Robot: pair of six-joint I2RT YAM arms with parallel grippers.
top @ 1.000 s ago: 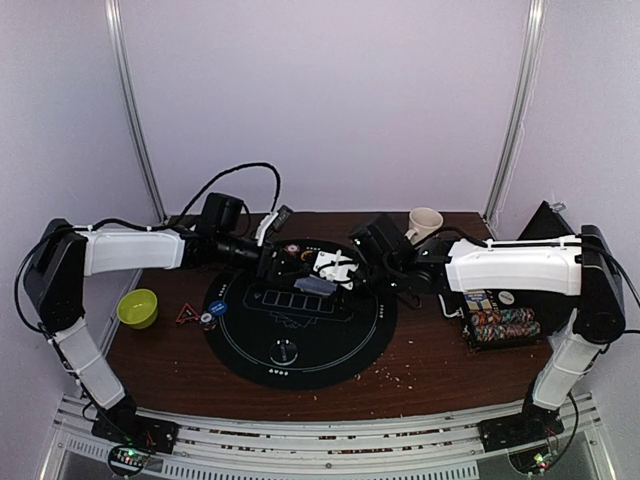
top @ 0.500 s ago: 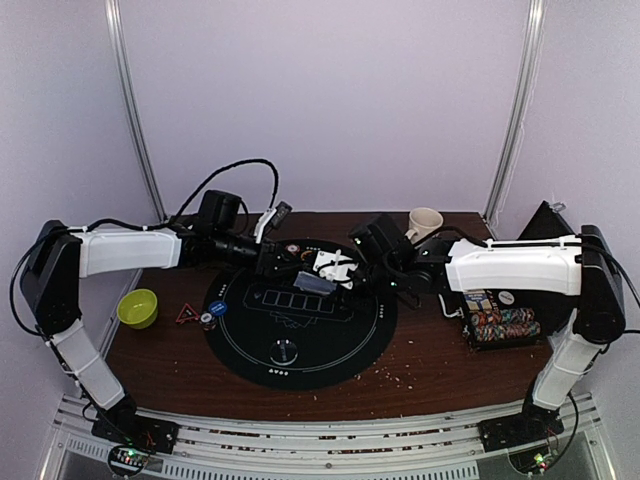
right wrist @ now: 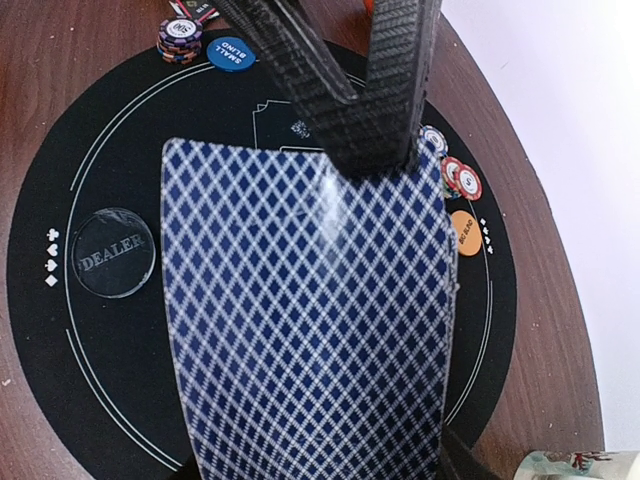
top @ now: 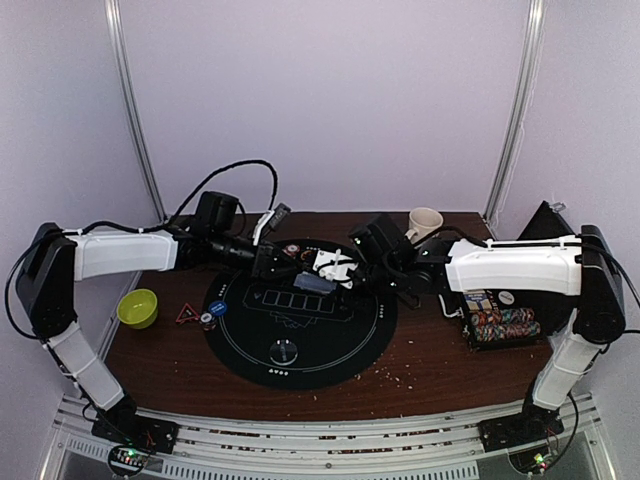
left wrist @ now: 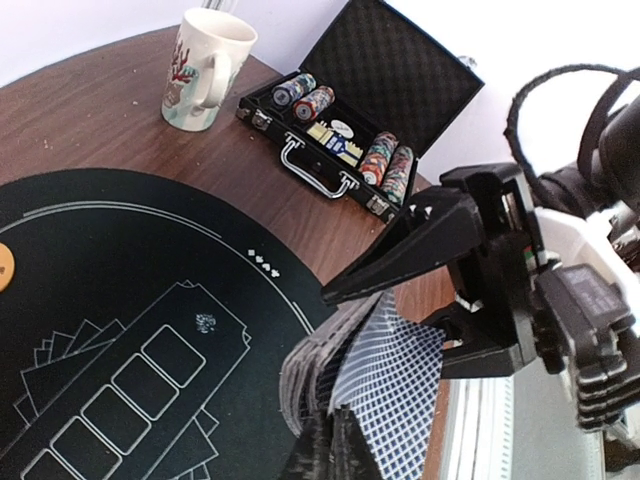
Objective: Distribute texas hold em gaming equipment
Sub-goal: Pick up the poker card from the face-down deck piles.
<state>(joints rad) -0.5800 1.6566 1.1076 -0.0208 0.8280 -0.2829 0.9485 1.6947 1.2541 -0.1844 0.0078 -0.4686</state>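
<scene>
Deck of cards: we see it held in the air over the black mat. It sits lower centre in the left wrist view and dead centre in the overhead view, between the two arms.
Just changed: the left gripper stood wide a second ago. Now its fingers have come together on the top card.
Meaning for the task: we judge that one card is now caught for dealing. It has not yet left the deck.
Left gripper: closed, pinching the top card at its upper edge, upper centre of the right wrist view.
Right gripper: clamped on the deck, one finger above and one below, right of centre in the left wrist view.
Card against gripper: only the pinched edge lies between the left fingertips. The rest of the card bows away from the deck, blue diamond back facing the right wrist camera.
Already on the mat: the dealer disc at left, the blue disc at upper left, and striped chips with an orange disc at right.
Watch for: a second card may cling to the first.
</scene>
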